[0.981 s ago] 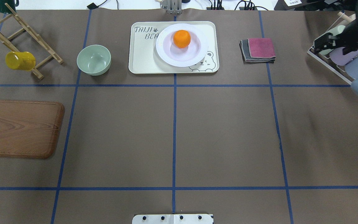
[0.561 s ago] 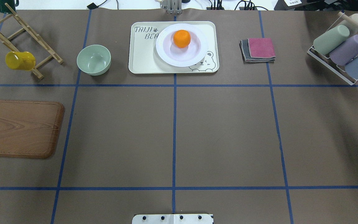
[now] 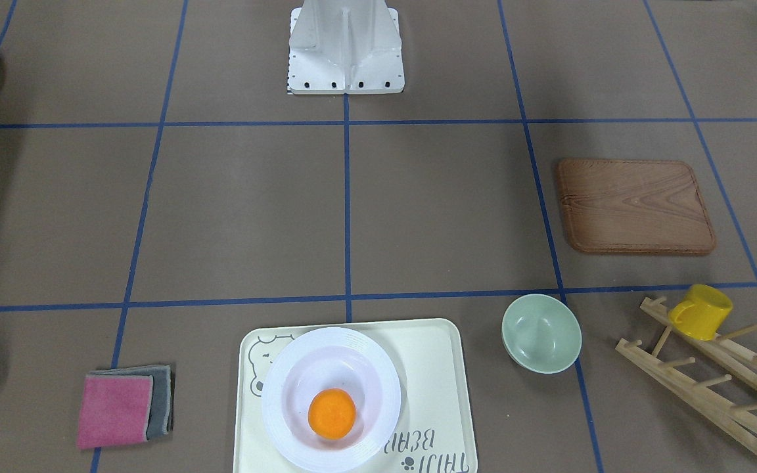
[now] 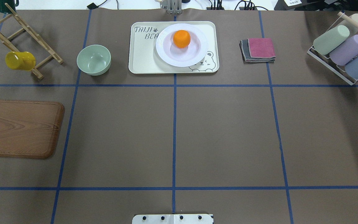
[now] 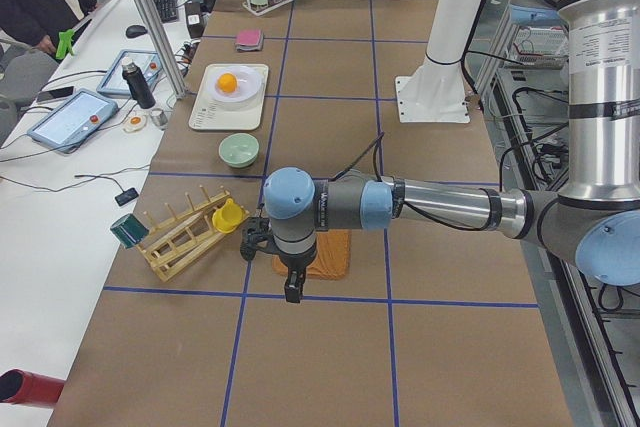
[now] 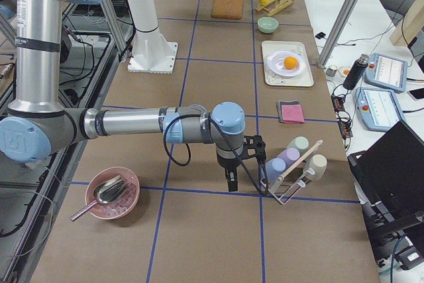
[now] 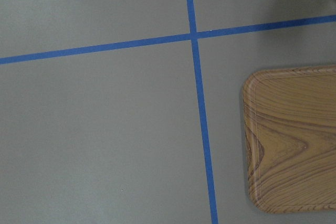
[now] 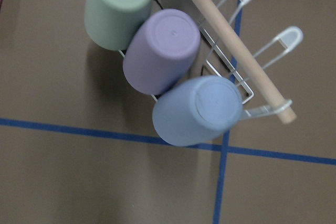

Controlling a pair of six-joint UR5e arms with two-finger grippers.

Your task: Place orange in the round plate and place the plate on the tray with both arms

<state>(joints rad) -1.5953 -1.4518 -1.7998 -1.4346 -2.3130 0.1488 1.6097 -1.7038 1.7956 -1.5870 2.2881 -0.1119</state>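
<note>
The orange (image 4: 181, 39) sits inside the round plate (image 4: 162, 46), and the plate rests on the tray (image 4: 141, 56) at the table's far middle. In the front-facing view the orange (image 3: 332, 412) lies in the plate (image 3: 286, 381) on the tray (image 3: 431, 368). Both arms are well away from them. My left gripper (image 5: 291, 294) points down near the wooden board at the table's left end. My right gripper (image 6: 230, 185) points down beside the cup rack at the right end. Only the side views show the grippers, so I cannot tell whether either is open or shut.
A pale-green bowl (image 4: 94, 59) stands left of the tray. A yellow mug (image 4: 20, 60) hangs on a wooden rack (image 4: 26, 34). A wooden board (image 4: 20, 128) lies at the left. Folded cloths (image 4: 258, 49), a cup rack (image 4: 342, 51) and a pink bowl (image 6: 112, 193) are on the right.
One second ago the right arm hung over the cup rack at the overhead view's right edge; it has since left that view. Orange, plate and tray have not moved.
</note>
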